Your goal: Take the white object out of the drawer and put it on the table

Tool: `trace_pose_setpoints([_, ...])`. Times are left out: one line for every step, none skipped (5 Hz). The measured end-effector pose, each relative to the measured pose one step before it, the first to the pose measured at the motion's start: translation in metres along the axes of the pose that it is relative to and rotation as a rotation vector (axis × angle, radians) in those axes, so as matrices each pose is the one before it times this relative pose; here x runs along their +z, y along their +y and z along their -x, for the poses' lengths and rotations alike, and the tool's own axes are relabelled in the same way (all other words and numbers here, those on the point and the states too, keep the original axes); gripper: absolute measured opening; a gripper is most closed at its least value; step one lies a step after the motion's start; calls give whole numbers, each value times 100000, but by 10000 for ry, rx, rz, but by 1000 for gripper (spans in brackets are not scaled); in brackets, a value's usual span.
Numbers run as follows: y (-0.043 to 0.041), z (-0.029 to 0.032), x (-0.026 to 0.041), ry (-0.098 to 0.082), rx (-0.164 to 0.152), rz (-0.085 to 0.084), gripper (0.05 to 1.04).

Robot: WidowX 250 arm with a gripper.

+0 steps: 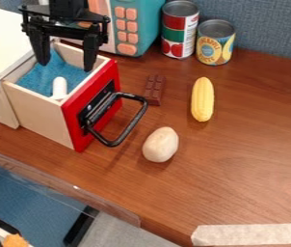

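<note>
A teal toy appliance with orange buttons (147,18) is standing at the back, and beside it a red, green and white can (181,30) is rising next to a shorter yellow and blue can (215,43). In front of them, a brown chocolate bar (154,89) is lying near a yellow ear of corn (202,99). A pale, rounded potato-like object (160,144) is resting closer to the camera. Strips of whitish tape (251,235) are running along the lower right.

Tabletop (251,144) semi-gloss wood; drawer (38,113) matt wood sides, smooth handle (132,125); liner (40,77) rough cloth; tomato can (179,24) & pineapple can (215,41) metal w/ lbls.
</note>
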State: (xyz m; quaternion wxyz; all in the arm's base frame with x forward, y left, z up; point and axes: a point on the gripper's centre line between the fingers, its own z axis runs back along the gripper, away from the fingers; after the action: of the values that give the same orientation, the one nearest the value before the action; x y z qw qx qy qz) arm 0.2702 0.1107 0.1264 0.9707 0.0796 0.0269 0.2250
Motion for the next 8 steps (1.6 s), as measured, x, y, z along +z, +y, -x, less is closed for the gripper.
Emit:
trace_pose_setpoints([-124,-6,-739,254,-12,-41,999])
trace_pose_setpoints([696,-626,-1090,258,187,-201,999])
trace_pose_setpoints([818,-136,-221,43,11,211,999])
trace_pose_setpoints([911,44,-358,-205,33,203,999])
trace_pose_setpoints([1365,-39,-418,-521,168,713,999])
trace_pose_setpoints([-9,-530,-619,-494,210,408,999])
trace_pose_setpoints([105,-705,-66,-462,443,284,999])
trace_pose_setpoints([-170,-238,3,-147,231,137,999])
